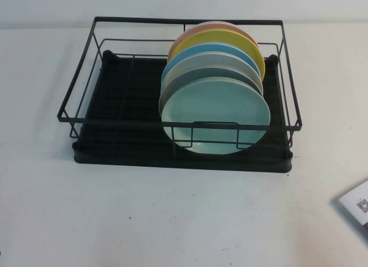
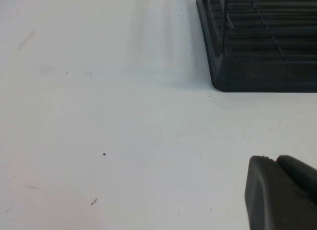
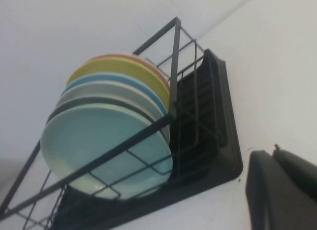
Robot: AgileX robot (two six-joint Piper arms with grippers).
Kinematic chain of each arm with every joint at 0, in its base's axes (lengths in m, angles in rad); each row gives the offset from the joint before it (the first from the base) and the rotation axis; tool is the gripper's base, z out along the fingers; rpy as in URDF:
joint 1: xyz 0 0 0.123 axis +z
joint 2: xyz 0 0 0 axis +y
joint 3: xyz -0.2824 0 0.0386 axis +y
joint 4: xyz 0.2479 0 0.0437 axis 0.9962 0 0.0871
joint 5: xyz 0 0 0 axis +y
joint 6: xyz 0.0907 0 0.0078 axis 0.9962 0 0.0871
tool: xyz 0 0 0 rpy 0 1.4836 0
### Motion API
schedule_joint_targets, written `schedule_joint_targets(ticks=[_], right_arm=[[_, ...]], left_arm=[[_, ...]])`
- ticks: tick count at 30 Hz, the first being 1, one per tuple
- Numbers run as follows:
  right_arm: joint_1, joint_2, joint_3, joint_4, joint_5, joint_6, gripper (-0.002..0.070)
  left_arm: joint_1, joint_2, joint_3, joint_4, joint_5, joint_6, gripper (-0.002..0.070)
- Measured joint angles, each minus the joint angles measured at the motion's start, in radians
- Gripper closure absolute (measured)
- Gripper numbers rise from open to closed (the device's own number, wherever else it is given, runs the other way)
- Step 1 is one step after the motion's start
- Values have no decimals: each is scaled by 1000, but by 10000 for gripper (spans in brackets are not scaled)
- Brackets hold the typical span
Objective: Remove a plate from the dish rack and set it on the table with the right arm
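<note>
The pale mint-green plate (image 1: pixel 215 114) stands upright at the front of a row of plates in the right half of the black wire dish rack (image 1: pixel 79 86). It also shows in the right wrist view (image 3: pixel 99 145), behind the rack's wires (image 3: pixel 173 56). My right gripper (image 3: pixel 274 153) is shut and empty, over the white table (image 1: pixel 172 221), off the rack's right front corner. My left gripper (image 2: pixel 275 160) is shut and empty over the table near the rack's tray corner (image 2: pixel 257 56). Neither arm shows in the high view.
Behind the mint plate stand a grey-blue plate (image 1: pixel 221 71), a pale grey plate, a blue plate (image 1: pixel 215 50), a yellow plate (image 1: pixel 230 39) and an orange plate (image 1: pixel 210 29). The rack's left half holds no plates. A white card with a printed code (image 1: pixel 356 206) lies at the table's right edge.
</note>
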Motion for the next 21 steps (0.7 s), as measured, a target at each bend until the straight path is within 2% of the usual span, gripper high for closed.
schedule_joint_targets(ticks=[12, 21], right_arm=[[0, 449, -385, -267, 314, -19, 694], [0, 686, -563, -307, 421, -113, 694]], left_arm=[[0, 0, 0, 0, 0, 0, 680], [0, 0, 0, 0, 0, 0, 680]])
